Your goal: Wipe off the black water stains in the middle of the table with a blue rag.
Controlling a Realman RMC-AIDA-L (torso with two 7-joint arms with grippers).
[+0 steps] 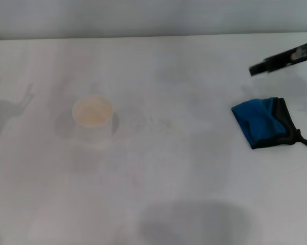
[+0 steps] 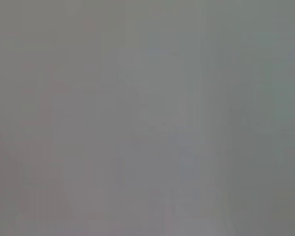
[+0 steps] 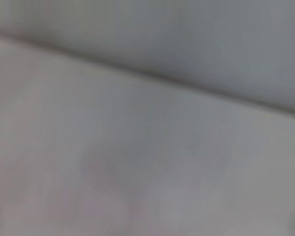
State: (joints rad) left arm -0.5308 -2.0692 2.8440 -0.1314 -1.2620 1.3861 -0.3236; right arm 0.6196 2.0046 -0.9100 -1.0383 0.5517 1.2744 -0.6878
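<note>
Head view shows the white surface [image 1: 158,204] filling nearly the whole frame, with a grey wall behind its far edge. No dark blotch is plain on it; only faint greyish marks lie near the middle, just right of the cup, too pale to tell whether they are stains. The blue rag [image 1: 263,122] lies folded at the right side, its black trim and thin loop turned toward the right edge, well apart from the cup. A white cup [image 1: 92,115] stands upright left of centre. The right gripper [image 1: 283,57] enters as a dark bar at the upper right, above the rag and apart from it; whether its fingers are spread or closed cannot be told. Both wrist views show only blurred grey.
</note>
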